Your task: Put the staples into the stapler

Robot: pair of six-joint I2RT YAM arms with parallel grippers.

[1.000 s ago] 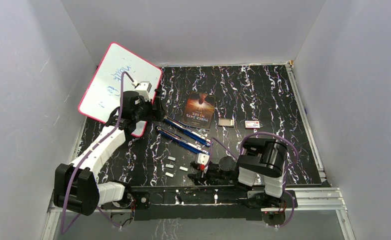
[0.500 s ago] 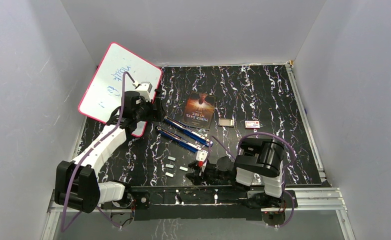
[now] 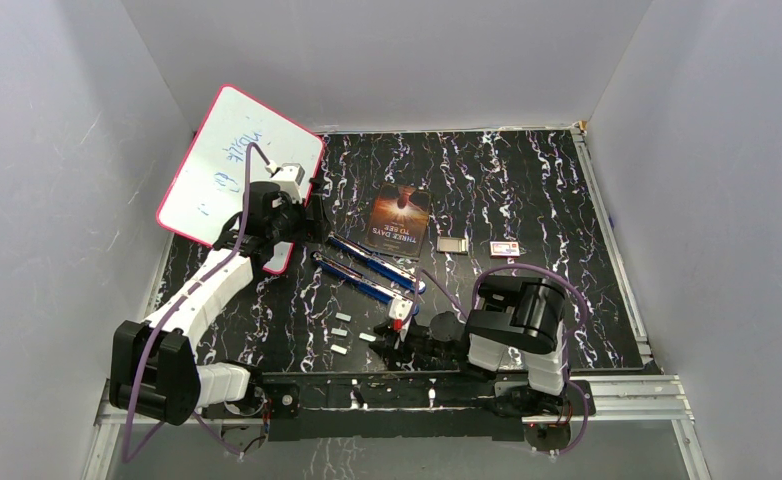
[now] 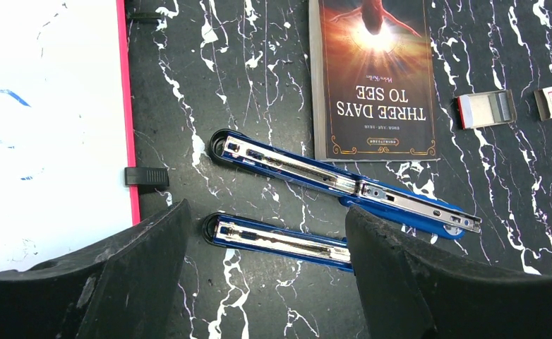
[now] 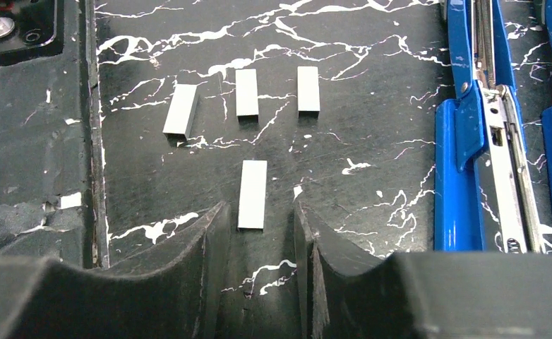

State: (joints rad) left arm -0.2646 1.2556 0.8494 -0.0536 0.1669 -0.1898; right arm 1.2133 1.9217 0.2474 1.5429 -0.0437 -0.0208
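Black marble-patterned worktop (image 3: 527, 180) fills the floor of the enclosure, veined with white. At its far left corner a whiteboard (image 3: 217, 160) with a pink rim leans tilted, blue scribble on its face. Right of it, near the middle, a dark paperback (image 3: 401, 220) lies flat, titled "Three Days to See".

Just near of the book, two blue staplers lie swung open side by side, metal channels facing up. The far stapler (image 4: 344, 185) runs from beside the whiteboard's edge down towards the right. The near stapler (image 4: 280, 240) lies parallel to it, close but apart. My left fingers (image 4: 118, 282) are spread wide over the left ends of both, holding nothing. From my wrist view the near stapler's left half shows in the gap between them; how high I hang above it I cannot tell.

Right of the book sits a small grey open tray (image 4: 483, 109) with a red end, and right of that a small red-and-white box (image 3: 505, 249).

Smallest are the staples (image 5: 246, 92): four short silvery strips flat on the worktop close to its near edge, left of centre and well apart from the stapler channels. Three sit in a loose row. The fourth strip (image 5: 252, 187) lies alone, its end between the tips of my right fingers (image 5: 188, 268), which stand narrow on either side of it with a sliver of dark worktop showing at each side
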